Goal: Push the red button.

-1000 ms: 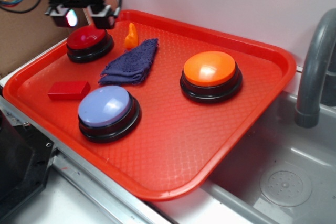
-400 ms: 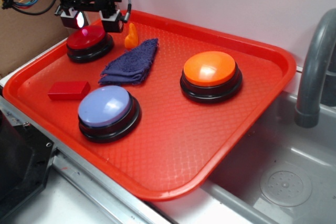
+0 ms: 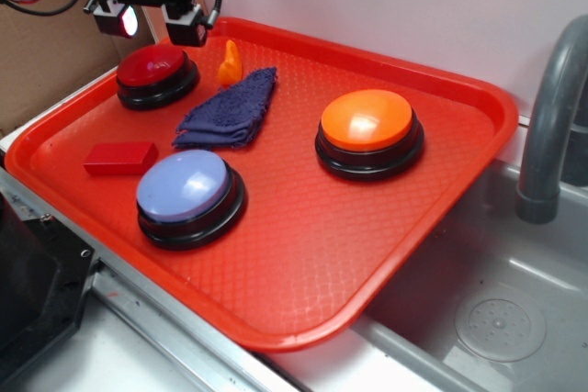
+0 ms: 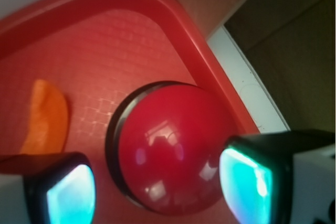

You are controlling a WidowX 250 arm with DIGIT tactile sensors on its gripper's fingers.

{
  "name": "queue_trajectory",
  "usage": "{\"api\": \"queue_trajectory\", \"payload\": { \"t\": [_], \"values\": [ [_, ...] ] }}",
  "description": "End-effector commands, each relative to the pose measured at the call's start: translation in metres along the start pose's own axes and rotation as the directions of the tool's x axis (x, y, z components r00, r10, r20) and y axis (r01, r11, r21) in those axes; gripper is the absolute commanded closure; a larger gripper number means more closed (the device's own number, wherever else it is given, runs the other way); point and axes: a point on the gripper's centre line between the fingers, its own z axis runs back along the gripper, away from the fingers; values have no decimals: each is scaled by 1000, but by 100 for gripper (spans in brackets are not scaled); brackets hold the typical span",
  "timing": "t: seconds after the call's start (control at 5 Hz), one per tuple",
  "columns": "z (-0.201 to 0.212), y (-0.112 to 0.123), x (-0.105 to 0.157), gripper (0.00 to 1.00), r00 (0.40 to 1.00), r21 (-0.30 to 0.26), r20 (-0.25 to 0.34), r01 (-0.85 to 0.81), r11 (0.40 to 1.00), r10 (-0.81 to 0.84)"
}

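The red button (image 3: 152, 66), a glossy dark-red dome on a black base, sits at the far left corner of the red tray (image 3: 478, 89). My gripper (image 3: 149, 25) hovers just above its far side, open, with nothing between the fingers. In the wrist view the red button (image 4: 168, 148) lies below and between the two glowing pads (image 4: 252, 179), and the gripper (image 4: 163, 187) does not touch it.
On the tray are an orange-domed button (image 3: 367, 121), a pale purple button (image 3: 188, 185), a folded blue cloth (image 3: 230, 107), a small orange piece (image 3: 230, 63) and a flat red block (image 3: 119, 158). A sink (image 3: 496, 319) and grey faucet (image 3: 551, 126) stand at the right.
The gripper shifted slightly right above the red button, then back left; it now hangs clear above the button.
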Motion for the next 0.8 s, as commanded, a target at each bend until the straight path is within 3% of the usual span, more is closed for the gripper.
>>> {"api": "queue_trajectory", "payload": {
  "t": [0.0, 0.2, 0.4, 0.6],
  "values": [
    [-16, 27, 2, 0, 998, -52, -2, -58, 997, 58],
    [-52, 36, -7, 0, 989, -98, -82, -134, 986, 126],
    [-65, 32, -9, 0, 985, -63, -115, -137, 989, 129],
    [-41, 23, -4, 0, 996, -20, -43, -84, 996, 83]
  ]
}}
